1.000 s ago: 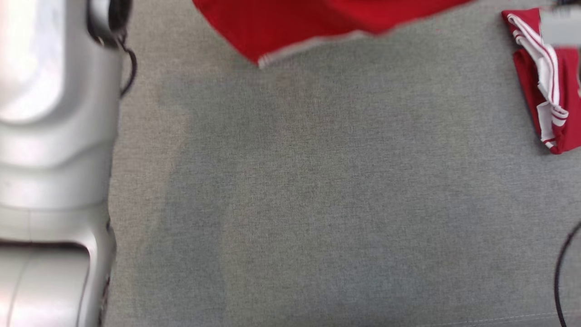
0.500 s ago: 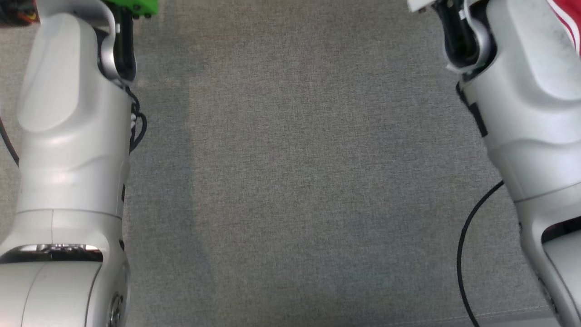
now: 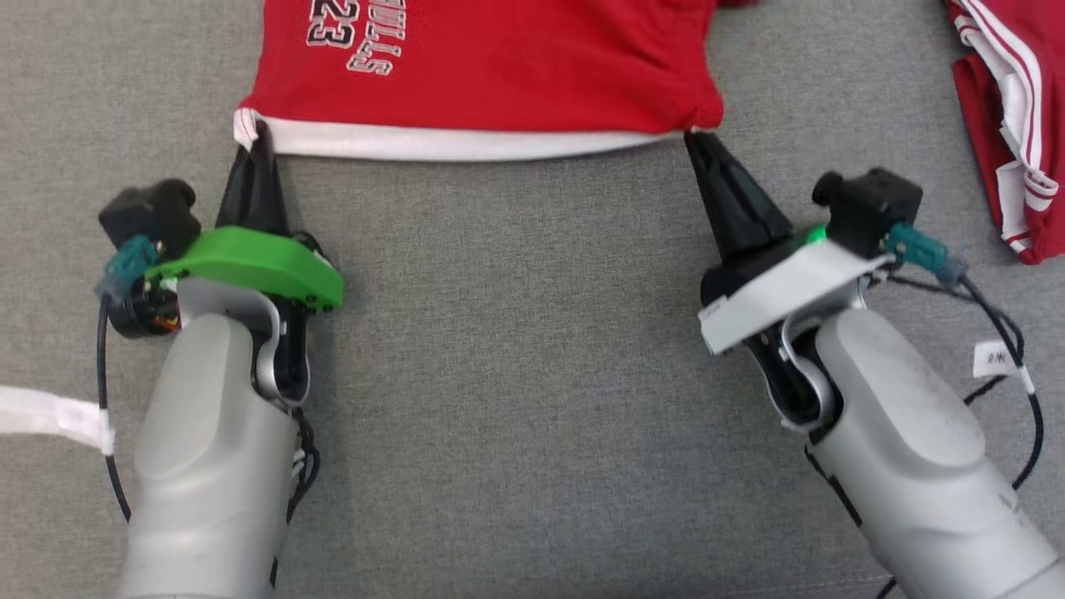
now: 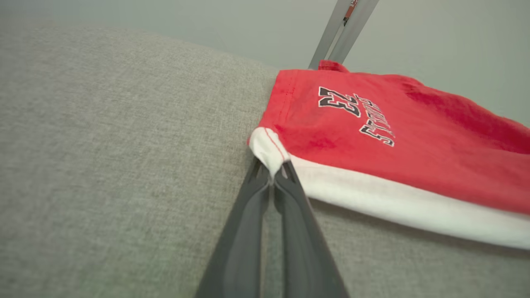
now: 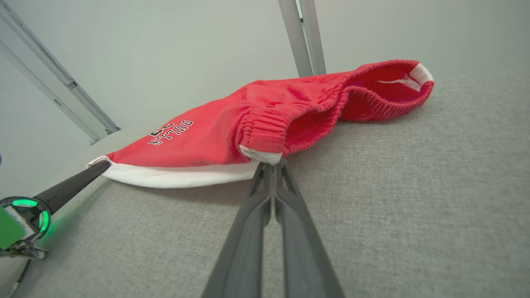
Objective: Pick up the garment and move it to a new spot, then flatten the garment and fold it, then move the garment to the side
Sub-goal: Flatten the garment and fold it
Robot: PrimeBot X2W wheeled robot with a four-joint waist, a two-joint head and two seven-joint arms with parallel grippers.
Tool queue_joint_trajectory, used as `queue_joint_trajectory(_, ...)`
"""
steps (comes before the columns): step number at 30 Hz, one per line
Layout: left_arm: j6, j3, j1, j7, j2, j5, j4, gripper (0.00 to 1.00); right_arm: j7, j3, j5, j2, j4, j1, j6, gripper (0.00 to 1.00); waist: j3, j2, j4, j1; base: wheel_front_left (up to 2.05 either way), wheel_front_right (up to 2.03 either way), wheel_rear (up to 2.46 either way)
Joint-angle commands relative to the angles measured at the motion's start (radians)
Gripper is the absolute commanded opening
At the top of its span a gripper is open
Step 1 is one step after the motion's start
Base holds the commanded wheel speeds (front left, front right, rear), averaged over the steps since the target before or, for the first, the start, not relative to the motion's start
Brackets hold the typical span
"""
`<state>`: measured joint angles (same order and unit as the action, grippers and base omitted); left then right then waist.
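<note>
Red basketball shorts (image 3: 499,75) are held over grey upholstery fabric (image 3: 516,374), white hem (image 3: 466,148) nearest the robot. Left gripper (image 3: 256,135) and right gripper (image 3: 695,140), both closed, pinch the hem's two corners. Folded red garment (image 3: 1011,125) lies well apart, right.

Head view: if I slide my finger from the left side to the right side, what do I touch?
white strip → left pincer → red shorts → right pincer → red-and-white garment
</note>
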<state>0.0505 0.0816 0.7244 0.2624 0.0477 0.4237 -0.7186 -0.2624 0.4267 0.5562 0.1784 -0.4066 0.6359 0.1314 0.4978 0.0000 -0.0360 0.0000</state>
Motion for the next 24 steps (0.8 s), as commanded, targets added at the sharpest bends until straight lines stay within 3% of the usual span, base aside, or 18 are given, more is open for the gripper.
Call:
queue_joint_trajectory(1,0.004,-0.009,-0.051,0.003,0.007,-0.01,0.027,0.0,-0.003,0.0,-0.01,0.013,0.039,-0.048,-0.002,0.0,-0.035,0.0,-0.002,0.0,0.0,0.0,0.0)
queue_joint_trajectory(8,0.014,-0.04,-0.311,0.003,0.007,-0.052,0.23,0.0,-0.003,-0.035,-0.05,0.042,0.26,-0.346,-0.002,0.0,-0.123,0.0,0.003,0.0,0.0,0.0,0.0)
queue_joint_trajectory(15,-0.034,-0.039,-0.535,0.003,0.007,-0.064,0.457,0.0,-0.003,-0.053,-0.087,0.041,0.435,-0.609,-0.002,0.0,-0.189,0.0,0.005,0.0,0.0,0.0,0.0)
queue_joint_trajectory(24,-0.087,-0.012,-0.632,-0.11,0.031,-0.098,0.733,0.0,-0.002,-0.041,-0.093,0.052,0.549,-0.707,-0.002,0.0,-0.18,0.0,-0.022,0.0,0.0,0.0,0.0)
